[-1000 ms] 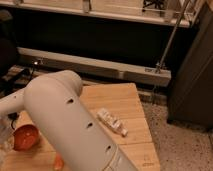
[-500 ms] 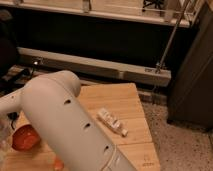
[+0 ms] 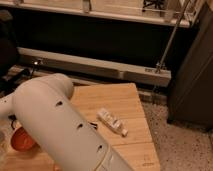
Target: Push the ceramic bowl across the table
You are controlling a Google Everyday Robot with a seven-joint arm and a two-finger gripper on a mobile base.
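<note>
My gripper sits low at the left edge, mostly hidden behind my arm; I cannot tell its state. The bowl is just below it on the table. A white packet lies well right.

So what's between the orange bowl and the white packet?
In the camera view, the robot's white arm covers that stretch of table; its hand is not visible.

White arm over left of table, hand hidden behind it; small packet mid-table.
</note>
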